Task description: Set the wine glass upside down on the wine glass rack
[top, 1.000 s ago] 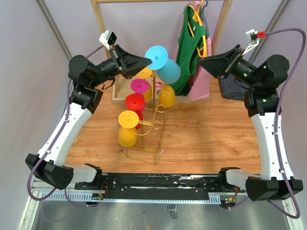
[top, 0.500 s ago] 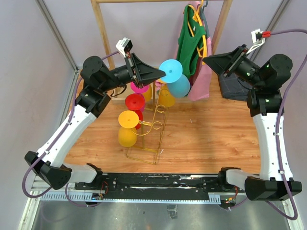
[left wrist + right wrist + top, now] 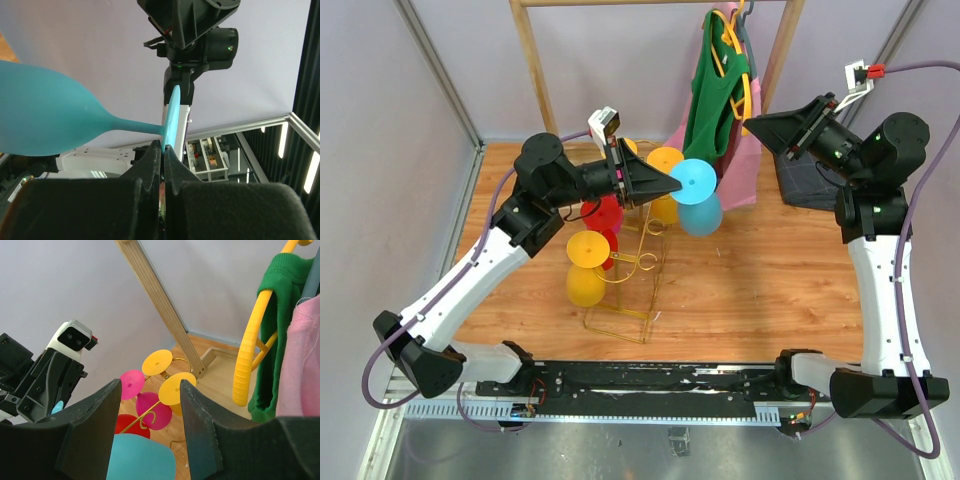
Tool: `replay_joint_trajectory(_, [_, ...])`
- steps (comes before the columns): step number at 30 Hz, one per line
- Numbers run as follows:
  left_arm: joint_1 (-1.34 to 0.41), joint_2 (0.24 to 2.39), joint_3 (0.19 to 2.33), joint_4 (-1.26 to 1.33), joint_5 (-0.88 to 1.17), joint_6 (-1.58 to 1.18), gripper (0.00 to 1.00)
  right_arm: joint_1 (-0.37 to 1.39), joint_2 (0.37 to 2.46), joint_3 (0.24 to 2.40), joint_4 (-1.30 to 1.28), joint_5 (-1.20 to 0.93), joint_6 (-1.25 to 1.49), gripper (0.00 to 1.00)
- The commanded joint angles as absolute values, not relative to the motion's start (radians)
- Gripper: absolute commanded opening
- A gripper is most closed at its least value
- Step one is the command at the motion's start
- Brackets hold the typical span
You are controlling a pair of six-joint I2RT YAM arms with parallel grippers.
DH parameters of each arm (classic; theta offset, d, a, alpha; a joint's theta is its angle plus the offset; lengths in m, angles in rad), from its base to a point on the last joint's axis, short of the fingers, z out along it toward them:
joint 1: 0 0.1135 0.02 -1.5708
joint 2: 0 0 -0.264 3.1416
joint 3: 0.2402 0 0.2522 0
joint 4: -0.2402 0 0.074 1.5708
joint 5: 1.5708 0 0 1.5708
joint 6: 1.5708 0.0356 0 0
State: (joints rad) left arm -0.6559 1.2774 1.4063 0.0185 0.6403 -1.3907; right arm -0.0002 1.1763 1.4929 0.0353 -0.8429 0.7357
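Left arm: rises from the near left edge, forearm about level and pointing right over the rack.
Left gripper: clamped on the rim of the glass's foot.
Glass: in the air just right of the rack's top, tilted, foot uppermost and bowl lower.
Left wrist view: foot edge-on between the fingers; stem and bowl run off left, crosswise to them.
Right gripper: raised at far right, fingers wide apart, empty; its camera shows the bowl below.

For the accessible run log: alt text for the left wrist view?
The left gripper, shut, pinches the foot of a turquoise wine glass edge-on; stem and bowl stretch left. Beyond it, the right arm against a pale wall.
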Motion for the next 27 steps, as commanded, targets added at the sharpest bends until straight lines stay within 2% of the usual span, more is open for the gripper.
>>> replay_joint_trajectory(1, [-0.666, 1.271, 1.395, -0.003, 0.608, -1.346, 0.0, -0.02, 1.172, 1.482, 0.052, -0.833, 0.747, 0.52])
replay_joint_trajectory(16, [-0.666, 1.276, 1.298, -0.017, 0.517, -1.4, 0.0, -0.026, 1.176, 1.471, 0.051, -0.829, 0.756, 0.52])
replay_joint_trajectory(27, [-0.666, 1.299, 1.325, -0.1, 0.433, -1.417, 0.0, -0.034, 1.169, 1.45, 0.061, -0.829, 0.764, 0.52])
